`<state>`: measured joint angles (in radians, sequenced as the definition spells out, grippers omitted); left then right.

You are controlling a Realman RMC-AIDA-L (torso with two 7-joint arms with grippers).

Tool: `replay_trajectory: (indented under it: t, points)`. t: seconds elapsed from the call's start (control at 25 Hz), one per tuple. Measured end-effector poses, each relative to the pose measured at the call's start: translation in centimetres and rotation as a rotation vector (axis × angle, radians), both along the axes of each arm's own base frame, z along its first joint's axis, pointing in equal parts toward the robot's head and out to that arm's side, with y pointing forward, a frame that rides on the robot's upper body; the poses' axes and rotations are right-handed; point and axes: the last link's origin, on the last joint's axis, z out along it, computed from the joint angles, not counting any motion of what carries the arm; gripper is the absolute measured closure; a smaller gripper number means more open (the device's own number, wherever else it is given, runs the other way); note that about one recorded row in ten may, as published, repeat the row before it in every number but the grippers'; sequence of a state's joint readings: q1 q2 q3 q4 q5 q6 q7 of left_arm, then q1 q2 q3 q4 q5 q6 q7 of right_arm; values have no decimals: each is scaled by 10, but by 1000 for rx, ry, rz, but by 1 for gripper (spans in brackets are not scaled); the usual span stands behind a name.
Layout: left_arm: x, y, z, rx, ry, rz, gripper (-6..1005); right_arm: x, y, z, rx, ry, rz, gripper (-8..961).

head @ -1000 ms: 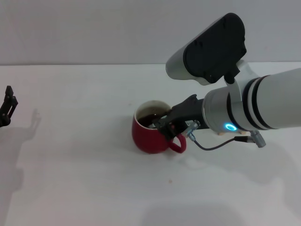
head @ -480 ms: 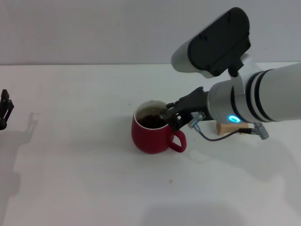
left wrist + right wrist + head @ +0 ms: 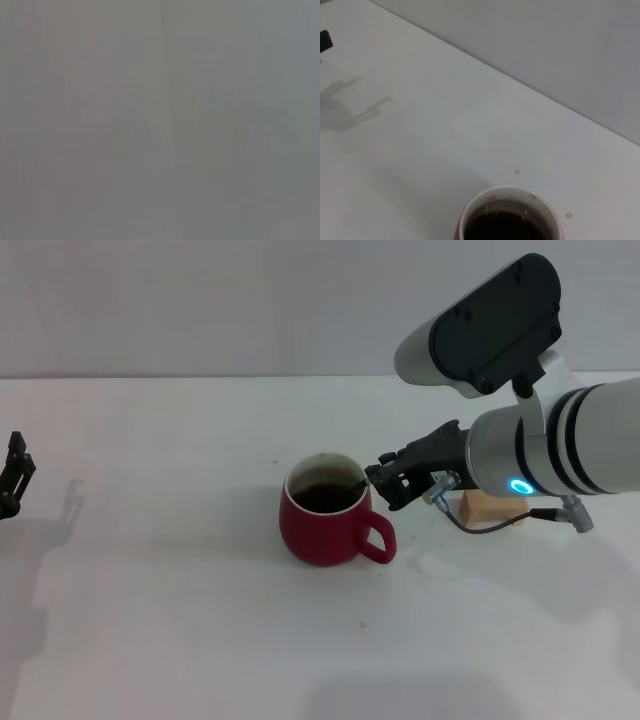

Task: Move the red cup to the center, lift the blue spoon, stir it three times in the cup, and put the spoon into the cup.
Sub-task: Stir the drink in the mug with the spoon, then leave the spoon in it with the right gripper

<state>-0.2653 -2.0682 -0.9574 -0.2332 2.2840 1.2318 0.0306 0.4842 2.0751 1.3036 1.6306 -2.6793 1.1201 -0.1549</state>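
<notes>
The red cup [image 3: 322, 525] stands on the white table [image 3: 180, 590] near the middle, its handle [image 3: 380, 538] toward my right, with dark liquid inside. A thin dark stem, the blue spoon [image 3: 353, 484], lies in the cup and leans on its right inner rim; its colour does not show. My right gripper [image 3: 386, 486] hangs just right of the cup's rim, nearly closed, most likely on the spoon's end. The right wrist view shows the cup's rim [image 3: 506, 191] and liquid from above, without the spoon. My left gripper [image 3: 14, 476] is parked at the far left edge.
A tan wooden block [image 3: 482, 508] lies on the table behind my right wrist, right of the cup. A grey cable [image 3: 470, 526] loops under that wrist. A grey wall [image 3: 200, 300] bounds the table's far edge. The left wrist view shows only plain grey.
My right gripper has drawn back to the right, from over the cup's rim to beside it. The spoon stays in the cup. The cup has not moved.
</notes>
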Motion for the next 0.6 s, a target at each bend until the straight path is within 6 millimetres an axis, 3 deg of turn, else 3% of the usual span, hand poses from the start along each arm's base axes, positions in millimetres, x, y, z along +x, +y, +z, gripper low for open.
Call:
replay_trajectory:
  t: [0.6]
  points:
    - [1, 0, -1, -2, -1, -2, 159, -13, -15, -13, -65, 0, 44, 765]
